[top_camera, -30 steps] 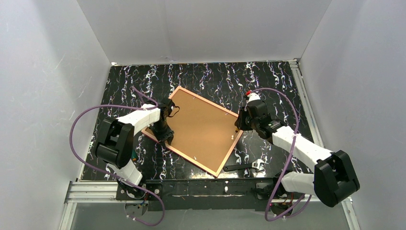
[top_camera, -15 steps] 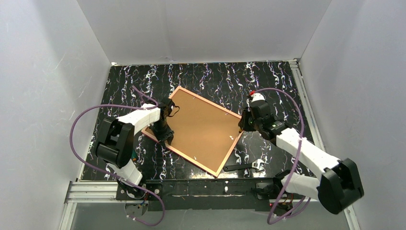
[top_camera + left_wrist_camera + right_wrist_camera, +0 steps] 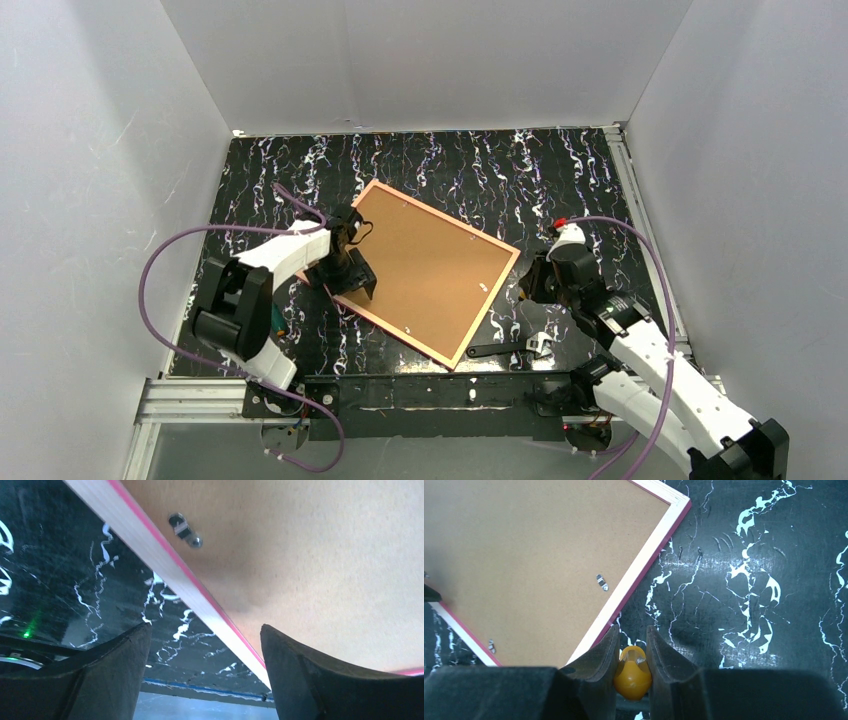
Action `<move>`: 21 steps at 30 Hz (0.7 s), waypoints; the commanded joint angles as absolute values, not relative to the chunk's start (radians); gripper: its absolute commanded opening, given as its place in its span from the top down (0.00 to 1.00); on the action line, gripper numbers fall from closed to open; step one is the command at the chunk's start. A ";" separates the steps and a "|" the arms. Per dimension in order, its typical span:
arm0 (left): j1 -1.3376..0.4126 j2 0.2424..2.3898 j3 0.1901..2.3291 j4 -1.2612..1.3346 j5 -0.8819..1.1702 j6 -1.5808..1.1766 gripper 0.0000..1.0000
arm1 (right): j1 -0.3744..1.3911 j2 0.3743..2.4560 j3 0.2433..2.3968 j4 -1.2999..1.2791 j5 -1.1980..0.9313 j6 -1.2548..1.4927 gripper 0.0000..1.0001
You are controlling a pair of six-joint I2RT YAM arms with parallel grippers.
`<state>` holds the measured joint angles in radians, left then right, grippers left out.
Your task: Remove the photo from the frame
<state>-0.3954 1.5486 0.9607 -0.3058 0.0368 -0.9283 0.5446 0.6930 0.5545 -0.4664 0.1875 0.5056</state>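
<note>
Lying face down on the black, white-veined surface [image 3: 450, 160], the frame [image 3: 425, 272] shows its brown board back, ringed by a thin pink-and-white border. It sits turned like a diamond, one corner toward the far wall and one toward the arms' bases. The photo cannot be seen; only the board shows inside the border.

The left pincer [image 3: 352, 283] is at the frame's left edge. In the left wrist view its two dark fingers [image 3: 110, 670] stand well apart. One is over the bare surface and the other over the board, with the pink border running between them. A small metal clip [image 3: 183, 529] is on the board just inside that border.

The right pincer [image 3: 532, 284] is over bare surface just beside the frame's right corner and does not touch it. In the right wrist view its fingers are drawn close together, pressed against both sides of a small yellow-orange lump [image 3: 633, 672] lodged between them. What the lump is cannot be told. Two more clips [image 3: 600, 582] show on the board in that view.

A dark wrench [image 3: 510, 347] lies flat on the surface near the front edge, apart from the frame's near corner.
</note>
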 commanded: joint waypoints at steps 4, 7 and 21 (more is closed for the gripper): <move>-0.435 1.356 0.788 -0.244 0.174 -1.126 0.18 | 0.546 0.638 0.558 -0.493 0.158 0.571 0.99; -0.467 1.320 0.741 -0.188 0.131 -1.224 0.21 | 0.546 0.589 0.544 -0.511 0.158 0.574 0.99; -0.630 1.284 0.573 -0.091 -0.111 -1.592 0.73 | 0.547 0.455 0.506 -0.511 0.145 0.569 0.99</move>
<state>-0.6216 1.2732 0.6048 0.0330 -0.0086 -1.5200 0.5446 0.4576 0.5076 -0.5316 0.1520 0.5713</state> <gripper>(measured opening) 0.314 0.286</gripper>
